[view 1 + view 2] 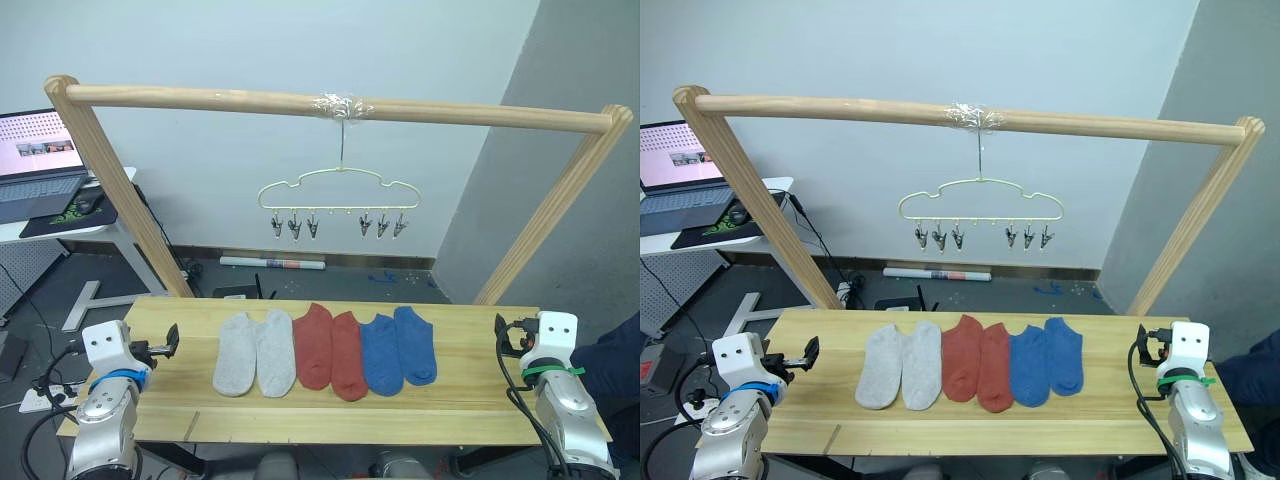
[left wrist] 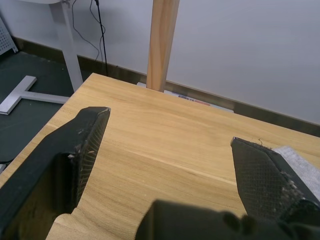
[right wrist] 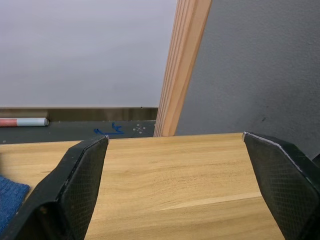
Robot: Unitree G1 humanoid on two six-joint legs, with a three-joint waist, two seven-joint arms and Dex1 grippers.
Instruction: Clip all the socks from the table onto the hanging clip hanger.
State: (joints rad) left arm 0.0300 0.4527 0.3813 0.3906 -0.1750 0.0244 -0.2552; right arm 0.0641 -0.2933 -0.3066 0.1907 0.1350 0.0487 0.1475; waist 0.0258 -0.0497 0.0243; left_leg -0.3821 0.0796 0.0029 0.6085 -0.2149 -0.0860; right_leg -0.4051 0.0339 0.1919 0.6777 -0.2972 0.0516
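Socks lie flat in a row across the middle of the table: two light grey socks on the left, two rust red ones in the centre, two blue ones on the right. Above them the pale yellow clip hanger hangs by its hook from the pole, its grey clips bare. My left gripper is open over the table's left end, with a grey sock's edge beside one finger. Over the right end my right gripper is open too, a blue sock's corner off to its side.
A thick wooden pole spans the table on two slanted wooden posts at the table's back corners. A laptop sits on a white side desk at the far left. Cables and a tube lie on the floor behind.
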